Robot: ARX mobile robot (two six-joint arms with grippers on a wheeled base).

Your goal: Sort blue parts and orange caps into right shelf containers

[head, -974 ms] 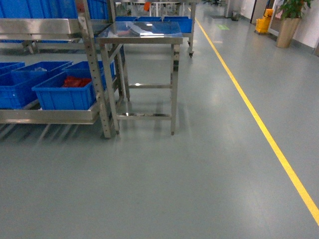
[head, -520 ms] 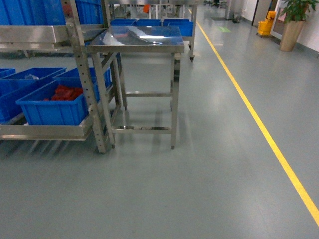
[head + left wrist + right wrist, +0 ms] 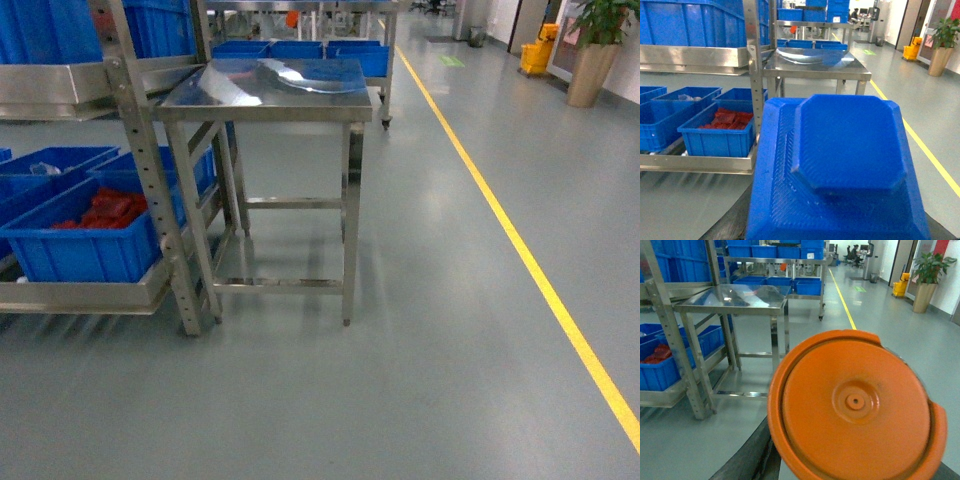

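Blue part (image 3: 840,165) and orange cap (image 3: 855,405) fill the left and right wrist views, so close that little of the fingers shows; whether either gripper is clenched on its load I cannot tell. Beyond them stand the steel table (image 3: 270,85) and, left of it, the shelf bin (image 3: 75,245) of red pieces. My judgement: approach slowly, square to the rack, loads level. All three views show the floor's yellow line (image 3: 520,250); neither arm shows in the head view.
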